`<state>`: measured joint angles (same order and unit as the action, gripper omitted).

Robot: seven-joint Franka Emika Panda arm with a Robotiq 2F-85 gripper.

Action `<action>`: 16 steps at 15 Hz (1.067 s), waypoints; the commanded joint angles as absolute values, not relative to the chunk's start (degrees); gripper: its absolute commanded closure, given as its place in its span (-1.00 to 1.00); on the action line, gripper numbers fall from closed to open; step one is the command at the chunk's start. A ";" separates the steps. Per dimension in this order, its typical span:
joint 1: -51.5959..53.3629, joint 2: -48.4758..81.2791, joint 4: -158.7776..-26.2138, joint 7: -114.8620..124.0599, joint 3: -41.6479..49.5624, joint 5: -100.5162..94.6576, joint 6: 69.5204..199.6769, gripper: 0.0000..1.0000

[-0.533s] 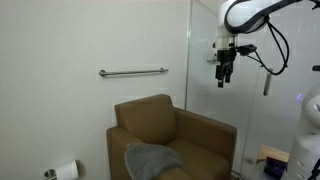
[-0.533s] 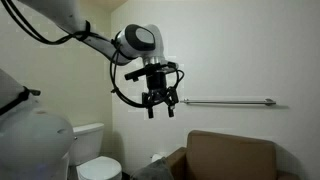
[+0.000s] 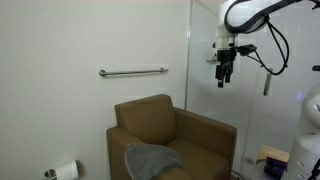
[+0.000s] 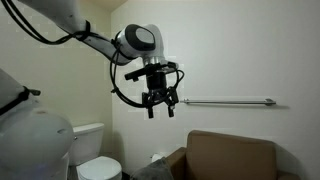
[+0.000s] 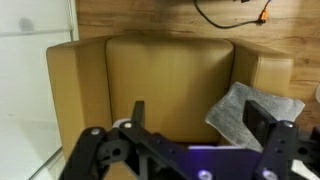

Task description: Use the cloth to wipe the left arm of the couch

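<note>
A brown couch (image 3: 170, 135) stands against the white wall; it also shows in the wrist view (image 5: 165, 80) and at the lower edge of an exterior view (image 4: 230, 155). A grey cloth (image 3: 152, 158) lies draped over one couch arm; in the wrist view (image 5: 248, 115) it sits at the right. My gripper (image 3: 224, 78) hangs high in the air above the couch, well clear of it, with fingers apart and nothing between them. It also shows in an exterior view (image 4: 160, 105) and in the wrist view (image 5: 205, 120).
A metal grab bar (image 3: 133, 72) is fixed to the wall above the couch. A toilet (image 4: 95, 150) stands beside the couch. A toilet paper roll (image 3: 66, 171) sits low on the wall. A black cable (image 5: 225, 15) lies on the wooden floor.
</note>
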<state>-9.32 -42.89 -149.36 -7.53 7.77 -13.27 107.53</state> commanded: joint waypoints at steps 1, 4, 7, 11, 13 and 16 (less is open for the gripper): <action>-8.93 -42.90 -149.24 -7.32 8.05 -13.46 107.34 -1.00; -8.93 -42.90 -149.24 -7.32 8.05 -13.46 107.34 -1.00; -8.93 -42.90 -149.24 -7.32 8.05 -13.46 107.34 -1.00; -5.42 -35.53 -147.36 -5.63 6.04 -11.72 114.03 -1.00; -2.93 -30.86 -146.60 -4.52 4.82 -9.58 119.56 -1.00; 0.62 -21.20 -143.96 -2.48 1.98 -5.91 129.11 -1.00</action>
<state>-1.87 -31.53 -148.19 -4.94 4.38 -9.02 122.40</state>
